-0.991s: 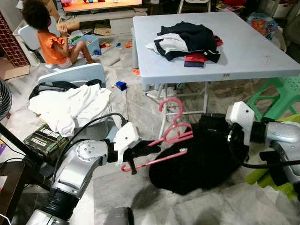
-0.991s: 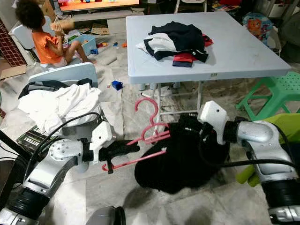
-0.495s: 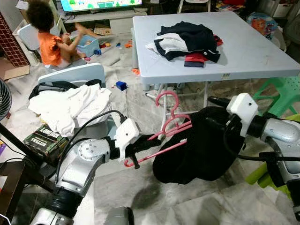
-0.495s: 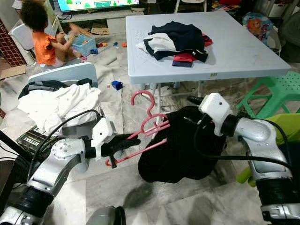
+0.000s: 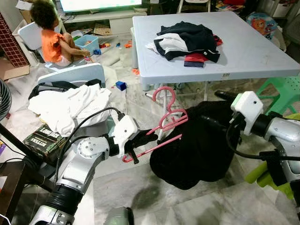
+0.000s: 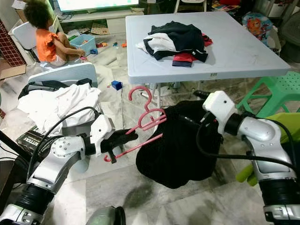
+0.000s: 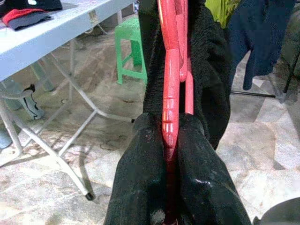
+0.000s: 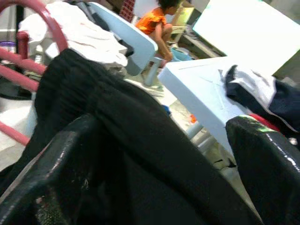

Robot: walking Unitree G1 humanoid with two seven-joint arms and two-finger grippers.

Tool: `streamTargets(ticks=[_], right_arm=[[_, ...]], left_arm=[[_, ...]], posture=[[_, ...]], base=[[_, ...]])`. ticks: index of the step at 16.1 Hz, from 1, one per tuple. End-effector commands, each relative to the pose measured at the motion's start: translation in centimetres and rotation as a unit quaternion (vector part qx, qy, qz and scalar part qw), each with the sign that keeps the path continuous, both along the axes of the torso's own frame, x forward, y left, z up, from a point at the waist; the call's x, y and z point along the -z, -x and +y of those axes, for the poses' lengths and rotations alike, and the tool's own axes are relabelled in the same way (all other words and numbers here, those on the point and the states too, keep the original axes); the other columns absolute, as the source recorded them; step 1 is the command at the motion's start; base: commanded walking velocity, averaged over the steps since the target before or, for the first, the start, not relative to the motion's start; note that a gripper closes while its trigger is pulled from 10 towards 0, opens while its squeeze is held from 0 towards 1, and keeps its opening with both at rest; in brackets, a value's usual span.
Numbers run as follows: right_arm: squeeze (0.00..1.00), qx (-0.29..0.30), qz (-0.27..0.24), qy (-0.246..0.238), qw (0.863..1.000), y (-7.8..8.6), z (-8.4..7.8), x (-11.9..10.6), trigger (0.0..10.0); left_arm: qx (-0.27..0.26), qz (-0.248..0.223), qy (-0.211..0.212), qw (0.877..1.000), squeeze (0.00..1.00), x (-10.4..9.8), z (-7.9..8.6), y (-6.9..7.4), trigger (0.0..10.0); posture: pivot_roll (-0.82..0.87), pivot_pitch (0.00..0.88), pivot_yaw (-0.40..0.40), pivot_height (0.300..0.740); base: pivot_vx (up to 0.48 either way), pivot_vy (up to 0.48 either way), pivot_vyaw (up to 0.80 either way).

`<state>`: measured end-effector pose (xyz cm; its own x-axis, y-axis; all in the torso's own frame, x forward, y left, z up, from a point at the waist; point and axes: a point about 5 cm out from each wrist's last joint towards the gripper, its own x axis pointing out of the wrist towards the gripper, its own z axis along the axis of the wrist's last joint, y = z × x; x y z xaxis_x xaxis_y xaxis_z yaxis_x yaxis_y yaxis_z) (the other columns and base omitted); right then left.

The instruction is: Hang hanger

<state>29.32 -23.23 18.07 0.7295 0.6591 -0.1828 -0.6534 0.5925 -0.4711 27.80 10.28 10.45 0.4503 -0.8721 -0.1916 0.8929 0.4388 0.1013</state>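
Hanger (image 5: 161, 127), pink plastic, light and stiff, centre frame: left gripper (image 5: 139, 140) is pinching its end; right gripper (image 5: 224, 108), fingers spread, is around limp black garment (image 5: 197, 145).

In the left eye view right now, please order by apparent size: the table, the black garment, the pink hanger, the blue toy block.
1. table
2. black garment, nearer the camera, so true size unsure
3. pink hanger
4. blue toy block
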Motion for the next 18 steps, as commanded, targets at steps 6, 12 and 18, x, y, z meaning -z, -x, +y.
streamTargets(ticks=[6, 12, 18], right_arm=[[1.00, 0.050, 0.006, -0.029, 0.998, 0.5, -1.7, -0.4, 10.0], [0.00, 0.088, 0.153, -0.019, 0.984, 2.8, -1.5, 6.5, 10.0], [0.00, 0.183, 0.102, -0.039, 0.977, 0.7, 1.4, 8.7, 0.0]], left_arm=[[-0.052, -0.027, 0.004, 0.998, 0.00, -1.0, 0.8, -1.6, 0.0], [-0.036, -0.044, 0.018, 0.998, 0.00, -2.1, 0.0, -1.5, 0.0], [-0.017, -0.048, 0.027, 0.998, 0.00, -2.6, -0.8, -1.1, 0.0]], posture=[[-0.07, 0.000, 0.028, 0.740], [-0.07, 0.004, 0.032, 0.740], [-0.05, 0.005, 0.033, 0.740]], base=[[0.000, 0.000, 0.00], [0.000, 0.000, 0.00], [0.000, 0.000, 0.00]])
